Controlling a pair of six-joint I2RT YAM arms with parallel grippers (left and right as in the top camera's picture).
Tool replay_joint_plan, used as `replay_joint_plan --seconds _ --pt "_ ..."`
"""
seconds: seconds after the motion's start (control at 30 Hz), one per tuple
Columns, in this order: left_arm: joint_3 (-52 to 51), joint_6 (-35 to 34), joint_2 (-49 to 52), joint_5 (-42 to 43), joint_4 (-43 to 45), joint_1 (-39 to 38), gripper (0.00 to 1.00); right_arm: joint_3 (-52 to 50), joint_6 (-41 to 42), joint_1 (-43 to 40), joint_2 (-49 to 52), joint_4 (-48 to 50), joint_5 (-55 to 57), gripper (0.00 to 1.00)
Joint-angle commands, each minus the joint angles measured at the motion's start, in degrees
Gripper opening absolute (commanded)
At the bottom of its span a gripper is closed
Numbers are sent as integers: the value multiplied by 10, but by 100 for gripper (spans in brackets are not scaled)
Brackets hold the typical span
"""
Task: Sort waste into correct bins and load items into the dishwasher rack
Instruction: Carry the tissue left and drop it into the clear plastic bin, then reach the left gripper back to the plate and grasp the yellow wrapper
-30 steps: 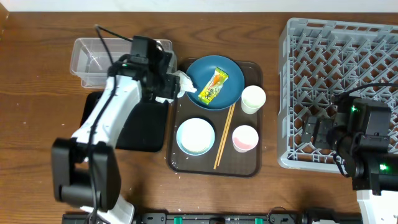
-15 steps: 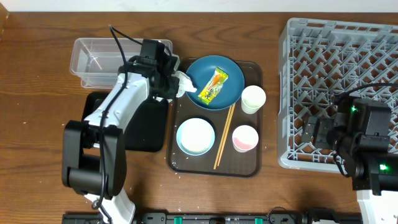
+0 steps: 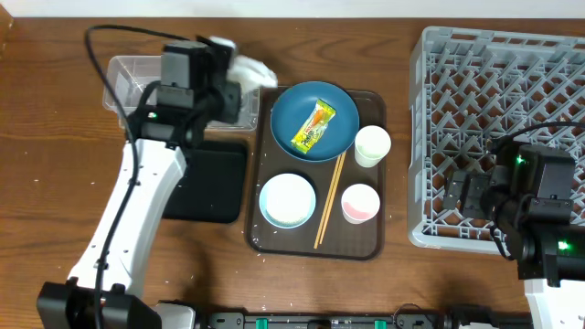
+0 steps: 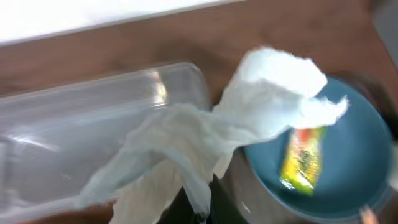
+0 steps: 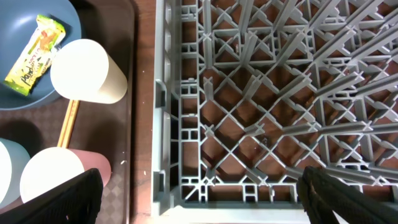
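Note:
My left gripper (image 3: 234,82) is shut on the crumpled white tissue (image 3: 249,70), which hangs lifted between the clear tub (image 3: 128,84) and the blue plate (image 3: 315,122). In the left wrist view the tissue (image 4: 249,112) drapes up from the gripper (image 4: 208,208), with the tub (image 4: 93,130) to its left. The yellow-green wrapper (image 3: 313,126) lies on the plate. A pale bowl (image 3: 287,200), chopsticks (image 3: 329,201) and two cups (image 3: 372,144) (image 3: 360,203) sit on the brown tray. My right gripper (image 5: 202,205) stands open over the near-left corner of the grey rack (image 5: 280,93), holding nothing.
The black tray (image 3: 215,178) lies left of the brown serving tray (image 3: 375,242), under my left arm. The rack (image 3: 503,119) fills the right side of the table. From the right wrist, the white cup (image 5: 87,71) and the chopsticks (image 5: 69,121) lie just left of the rack wall.
My left gripper shut on the tissue at the plate's left edge, lifted it and carried it back toward the clear tub. The right arm has not moved.

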Motion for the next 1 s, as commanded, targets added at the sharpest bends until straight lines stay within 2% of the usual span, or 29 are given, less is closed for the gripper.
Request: replay_joint_plan --seconds 0.0,0.2,0.23,0.27,0.33,0.37,0.4,0.43,0.57,0.67,0.83,0.97 --pt "1 6 17 -49 33 26 7 11 -8 1 -2 -2 0 99" --pt "1 6 80 -49 77 55 7 11 -8 1 -2 -2 0 99" --pt "1 6 91 -49 76 57 11 11 -8 1 -2 -2 0 99" --pt "1 6 103 -46 76 57 22 11 -8 1 -2 -2 0 99" --pt "1 6 114 -41 69 57 24 11 -8 1 -2 -2 0 99" --pt "1 6 114 -35 67 57 32 11 -8 1 -2 -2 0 99" --pt "1 5 110 -22 67 57 49 11 -8 1 -2 -2 0 99" --pt "1 5 103 -5 67 57 58 11 -8 1 -2 -2 0 99" --pt "2 -41 55 99 70 50 65 11 -8 1 -2 -2 0 99" --pt "2 -46 37 166 74 24 74 11 -8 1 -2 -1 0 99" --pt "1 12 60 163 66 -42 80 11 -8 1 -2 0 -1 99" --pt "1 19 111 141 83 -92 83 11 -8 1 -2 -5 -1 99"
